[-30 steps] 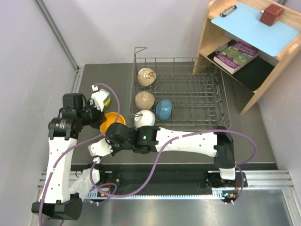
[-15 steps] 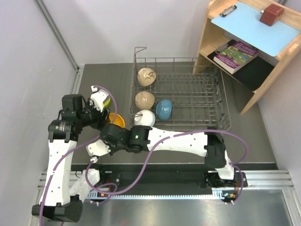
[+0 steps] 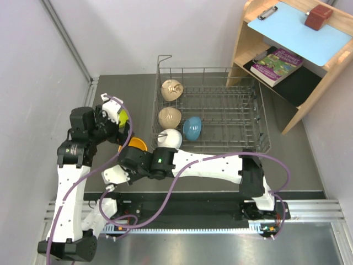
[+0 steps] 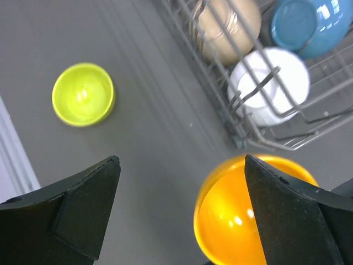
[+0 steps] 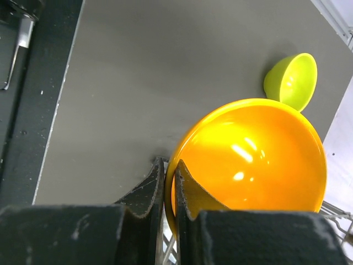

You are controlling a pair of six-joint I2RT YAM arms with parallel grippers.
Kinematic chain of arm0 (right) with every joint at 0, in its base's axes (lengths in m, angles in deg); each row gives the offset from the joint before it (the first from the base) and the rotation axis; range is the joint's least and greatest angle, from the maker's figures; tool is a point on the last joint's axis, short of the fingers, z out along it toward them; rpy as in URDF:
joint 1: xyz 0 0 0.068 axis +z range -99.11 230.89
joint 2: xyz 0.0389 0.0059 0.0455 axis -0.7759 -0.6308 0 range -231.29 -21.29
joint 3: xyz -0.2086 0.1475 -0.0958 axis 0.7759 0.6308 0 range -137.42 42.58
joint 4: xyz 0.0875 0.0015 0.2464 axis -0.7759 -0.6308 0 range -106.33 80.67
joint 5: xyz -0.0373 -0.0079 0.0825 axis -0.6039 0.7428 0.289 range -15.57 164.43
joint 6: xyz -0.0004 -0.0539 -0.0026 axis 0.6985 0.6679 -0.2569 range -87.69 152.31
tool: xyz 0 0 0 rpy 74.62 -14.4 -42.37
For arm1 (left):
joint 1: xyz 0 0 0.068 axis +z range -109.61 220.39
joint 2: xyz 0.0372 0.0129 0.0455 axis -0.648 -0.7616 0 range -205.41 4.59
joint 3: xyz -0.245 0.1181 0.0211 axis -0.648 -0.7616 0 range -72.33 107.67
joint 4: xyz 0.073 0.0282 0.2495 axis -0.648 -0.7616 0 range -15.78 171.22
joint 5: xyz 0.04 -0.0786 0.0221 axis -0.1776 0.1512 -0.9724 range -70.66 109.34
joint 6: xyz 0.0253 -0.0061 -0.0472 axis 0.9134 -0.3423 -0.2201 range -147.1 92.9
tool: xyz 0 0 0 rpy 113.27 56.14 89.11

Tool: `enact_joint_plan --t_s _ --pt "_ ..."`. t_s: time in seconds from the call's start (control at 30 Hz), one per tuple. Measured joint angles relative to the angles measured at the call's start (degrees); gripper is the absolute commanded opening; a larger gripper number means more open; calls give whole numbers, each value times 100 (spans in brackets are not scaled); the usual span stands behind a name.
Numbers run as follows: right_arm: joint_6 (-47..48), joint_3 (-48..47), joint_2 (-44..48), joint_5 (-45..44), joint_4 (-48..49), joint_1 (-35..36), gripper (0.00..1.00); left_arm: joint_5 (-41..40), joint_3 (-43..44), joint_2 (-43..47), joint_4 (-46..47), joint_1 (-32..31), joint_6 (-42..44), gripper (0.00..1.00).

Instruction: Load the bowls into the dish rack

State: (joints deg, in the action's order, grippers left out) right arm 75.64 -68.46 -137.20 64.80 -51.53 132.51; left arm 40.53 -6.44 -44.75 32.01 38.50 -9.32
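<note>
Since a second ago the left gripper (image 4: 181,160) has opened and moved only slightly; its jaws are wide apart and empty, with the yellow-green bowl (image 4: 83,94) on the table (image 4: 154,127) below. The right gripper (image 5: 169,165) has its jaws clamped on the orange bowl (image 5: 248,165) rim. The dish rack (image 3: 209,70) lies just right and far of it. The white bowl (image 4: 270,83) fills that corner, so you'll likely have to clear the tall wire wall. The bowl is glossy, smooth and round, so the rim pinch may slip.

The orange bowl (image 3: 137,144) is just left of the dish rack (image 3: 237,118), which holds four bowls (image 3: 170,138)
</note>
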Motion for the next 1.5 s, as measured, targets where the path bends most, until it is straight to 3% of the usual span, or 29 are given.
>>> enact_joint_plan --t_s 0.3,0.4,0.67,0.9,1.17,1.3,1.5 --pt "-111 501 76 46 103 -2 0 1480 476 -170 -136 -4 186 99" --pt "-151 564 90 61 125 -4 0 1565 533 -105 -236 -7 208 99" --pt "-566 577 496 503 225 -61 0 -201 291 378 754 -7 -428 99" --pt "-973 621 960 957 332 -431 0 -1335 382 -586 1036 -7 -463 99" --pt "-1989 756 1556 2798 772 -1580 0 -2109 15 -756 1274 -7 -417 99" --pt "-2800 922 1950 3676 1119 -2699 0 -2358 15 -776 1513 -7 -356 99" --pt "-4721 2216 2592 5097 2594 -4483 0 -2691 -28 -1145 1884 20 -260 99"
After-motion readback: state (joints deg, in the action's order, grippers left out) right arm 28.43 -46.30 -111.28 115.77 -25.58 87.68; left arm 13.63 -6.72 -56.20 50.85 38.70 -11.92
